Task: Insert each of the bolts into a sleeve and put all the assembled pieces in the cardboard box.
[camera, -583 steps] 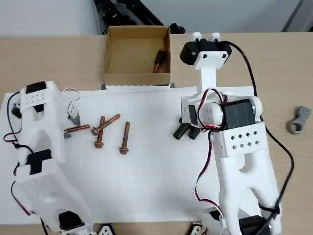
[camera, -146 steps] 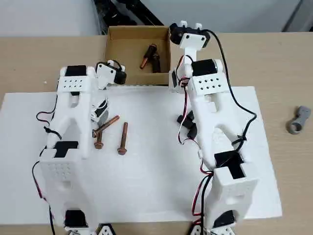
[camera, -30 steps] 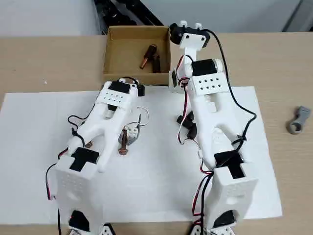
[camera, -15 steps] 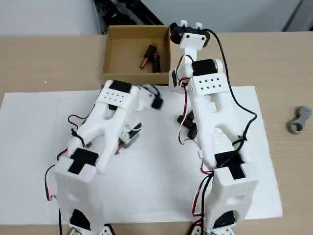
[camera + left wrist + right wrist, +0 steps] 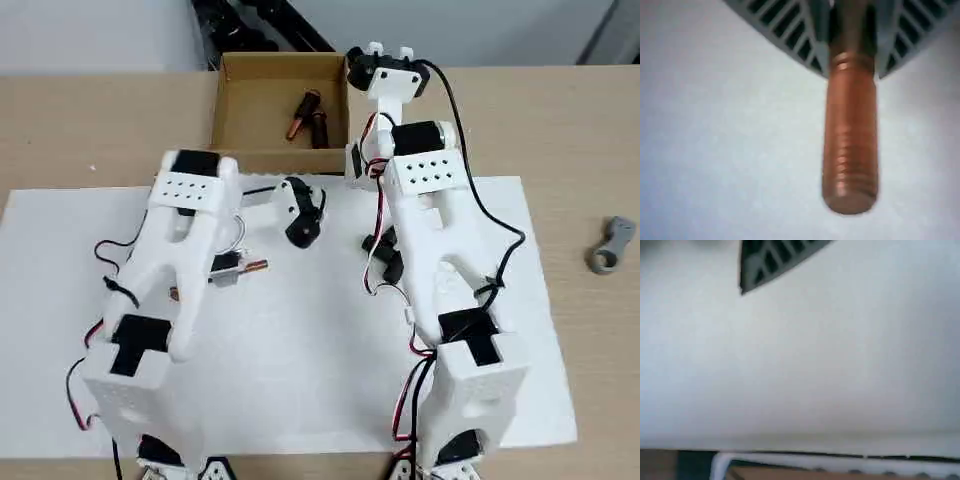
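Left claw [image 5: 230, 268] clamped on copper bolt [image 5: 850, 145], threaded end free, over the sheet in front of the cardboard box [image 5: 280, 157]. Hold it level as you approach a black sleeve [image 5: 390, 266] (partly hidden, off the box's right corner), and align the axes before you push.

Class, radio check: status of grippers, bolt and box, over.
Left gripper shut on bolt. Right arm beside cardboard box, assembled pieces inside. Sleeves by right arm. Nothing seen blocking.

Bright even light from above, faint soft shadows on white sheet [image 5: 310, 370], sheen along bolt [image 5: 850, 145]
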